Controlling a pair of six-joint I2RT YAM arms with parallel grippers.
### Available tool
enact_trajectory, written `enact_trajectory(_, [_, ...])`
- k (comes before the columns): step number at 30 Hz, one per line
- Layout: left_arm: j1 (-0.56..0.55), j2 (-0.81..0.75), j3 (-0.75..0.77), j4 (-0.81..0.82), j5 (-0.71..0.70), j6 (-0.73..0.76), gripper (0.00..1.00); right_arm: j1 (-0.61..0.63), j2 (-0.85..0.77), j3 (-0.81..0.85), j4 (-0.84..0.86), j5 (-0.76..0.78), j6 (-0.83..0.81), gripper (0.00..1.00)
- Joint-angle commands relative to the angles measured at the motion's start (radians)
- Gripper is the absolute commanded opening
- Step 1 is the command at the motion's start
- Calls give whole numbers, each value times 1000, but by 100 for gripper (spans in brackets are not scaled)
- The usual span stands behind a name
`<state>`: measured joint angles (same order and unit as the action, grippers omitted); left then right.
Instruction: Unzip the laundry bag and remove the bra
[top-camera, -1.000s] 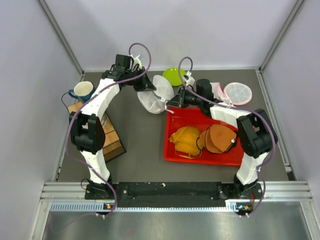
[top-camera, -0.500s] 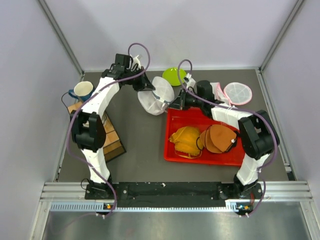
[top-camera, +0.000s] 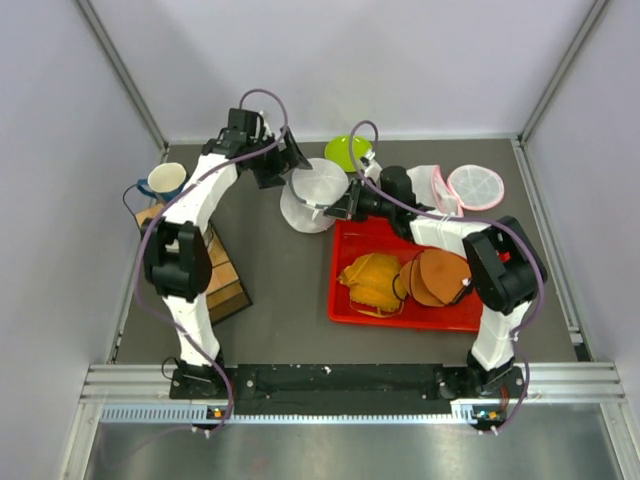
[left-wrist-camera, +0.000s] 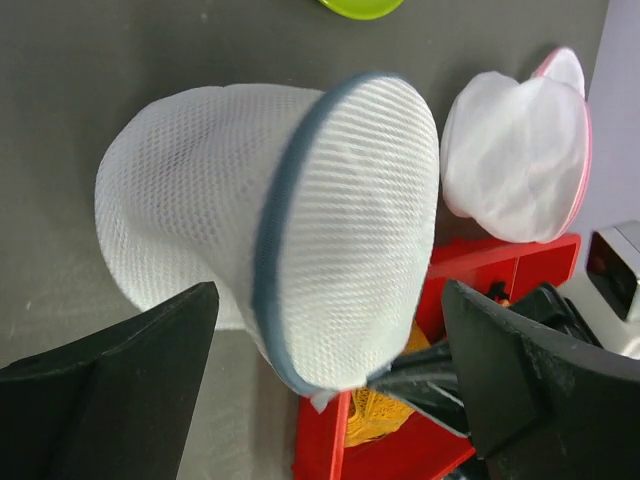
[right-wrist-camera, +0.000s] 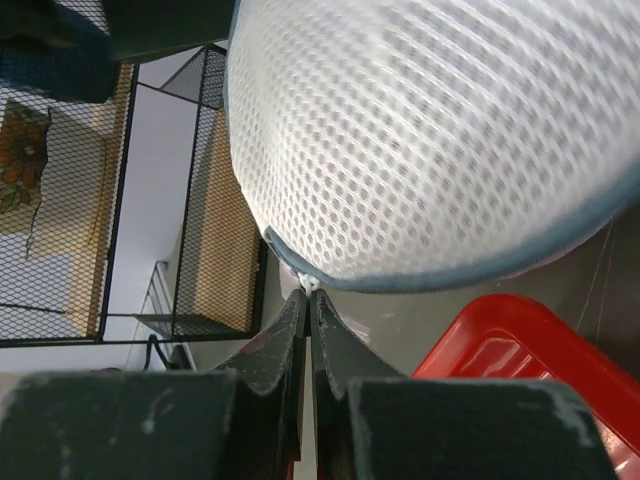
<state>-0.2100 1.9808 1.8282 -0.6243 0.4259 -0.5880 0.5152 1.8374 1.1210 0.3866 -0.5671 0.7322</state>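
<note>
**White mesh laundry bag** (top-camera: 318, 190), domed with a blue-grey trim, lies off the 11 o'clock corner of the red plastic tray (top-camera: 345, 300). The left gripper (left-wrist-camera: 330, 300) is spread wide astride the bag. The right gripper (right-wrist-camera: 307, 300), at the bag's 5 o'clock, is pressed together on a small white tab (right-wrist-camera: 308, 283) at the seam. The bag is probably light, soft and collapsible, so the trim is a better hold than the mesh.
</note>
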Motion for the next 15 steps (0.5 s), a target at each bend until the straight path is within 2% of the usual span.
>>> enact_trajectory(1, [-5, -224, -125, 38, -110, -71, 99, 8, 17, 46, 90, 16, 52, 0])
enact_trajectory(7, [-75, -416, -384, 127, -192, -263, 99, 8, 23, 66, 80, 16, 50, 0])
enact_trajectory(10, [-144, -459, -454, 140, -295, -361, 99, 8, 31, 79, 77, 16, 52, 0])
enact_trajectory(15, [-206, -444, -465, 138, -482, -457, 97, 8, 25, 79, 78, 15, 53, 0])
